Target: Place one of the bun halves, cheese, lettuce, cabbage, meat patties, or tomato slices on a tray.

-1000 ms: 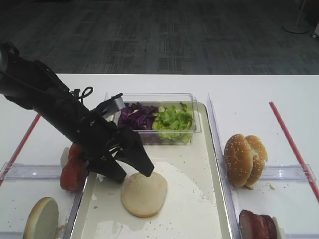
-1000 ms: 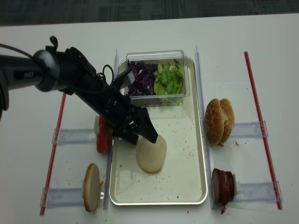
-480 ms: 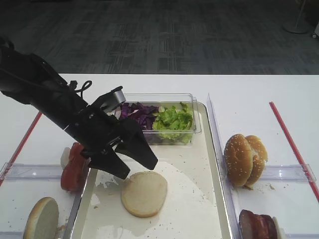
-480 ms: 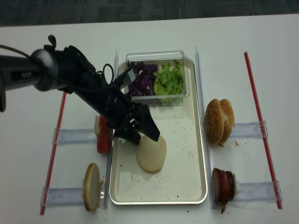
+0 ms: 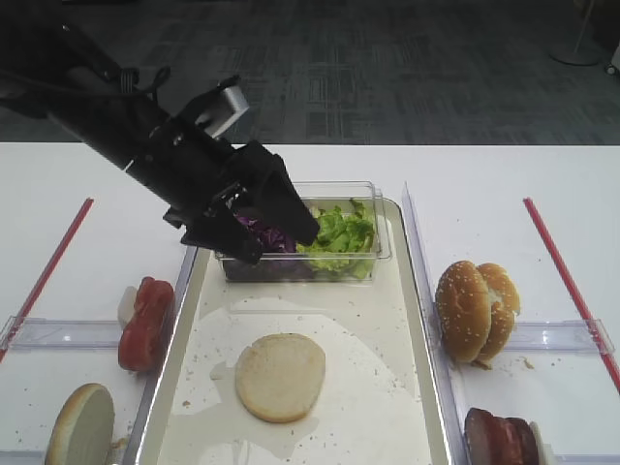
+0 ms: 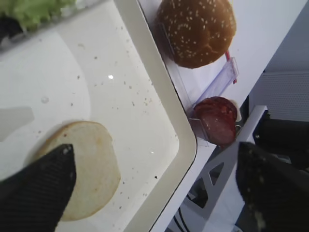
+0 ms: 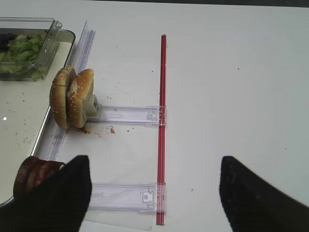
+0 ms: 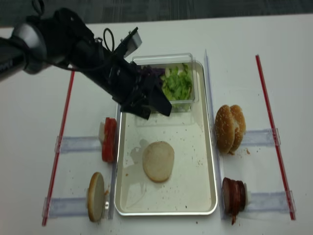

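Note:
A plain bun half (image 5: pixel 280 376) (image 8: pixel 158 161) (image 6: pixel 79 169) lies flat, cut face up, on the tray (image 5: pixel 387 387) (image 8: pixel 193 186) (image 6: pixel 159 121). My left gripper (image 5: pixel 278 246) (image 8: pixel 154 113) (image 6: pixel 154 188) hangs open and empty, well above the tray, over the front edge of the tub. The tub holds lettuce (image 5: pixel 337 232) (image 8: pixel 177 83) and cabbage (image 5: pixel 265 232), which the gripper partly hides. Tomato slices (image 5: pixel 143 325) (image 8: pixel 109 146) stand left of the tray. Meat patties (image 5: pixel 499 438) (image 7: pixel 34 174) stand to its right. My right gripper (image 7: pixel 154 193) is open over bare table. Cheese is out of view.
Sesame-seeded bun halves (image 5: pixel 475 310) (image 7: pixel 72 99) stand on edge right of the tray. Another plain bun half (image 5: pixel 79 426) stands at the front left. Clear plastic rails (image 7: pixel 128 115) and red strips (image 7: pixel 162 121) (image 5: pixel 48 266) lie on the white table.
My left gripper has risen and drawn back from beside the bun half toward the tub, staying open. The bun half has stayed where it lies on the tray.

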You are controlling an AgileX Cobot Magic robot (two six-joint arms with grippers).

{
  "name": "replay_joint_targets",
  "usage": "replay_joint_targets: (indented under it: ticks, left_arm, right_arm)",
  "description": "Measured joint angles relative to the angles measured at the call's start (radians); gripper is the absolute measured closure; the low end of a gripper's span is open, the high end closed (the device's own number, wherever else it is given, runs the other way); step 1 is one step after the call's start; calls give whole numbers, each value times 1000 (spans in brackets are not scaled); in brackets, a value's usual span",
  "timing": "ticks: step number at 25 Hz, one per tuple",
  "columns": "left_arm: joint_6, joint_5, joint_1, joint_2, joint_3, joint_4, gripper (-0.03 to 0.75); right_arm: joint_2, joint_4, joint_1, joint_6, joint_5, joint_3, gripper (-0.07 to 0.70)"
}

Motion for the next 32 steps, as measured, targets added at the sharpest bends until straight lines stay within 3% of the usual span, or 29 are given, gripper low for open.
replay_joint_targets:
  ticks: [6, 18, 32]
  left_arm:
    - [-12, 8, 0, -18, -94, 34, 98]
    - [-18, 17, 4, -19, -99, 129, 98]
    - [-273, 23, 161, -19, -101, 490, 98]
  right_arm:
    - [0, 0, 0, 4, 0, 0, 61]
    - [0, 0, 0, 4, 0, 0, 61]
    - [0, 0, 0, 2, 0, 0, 61]
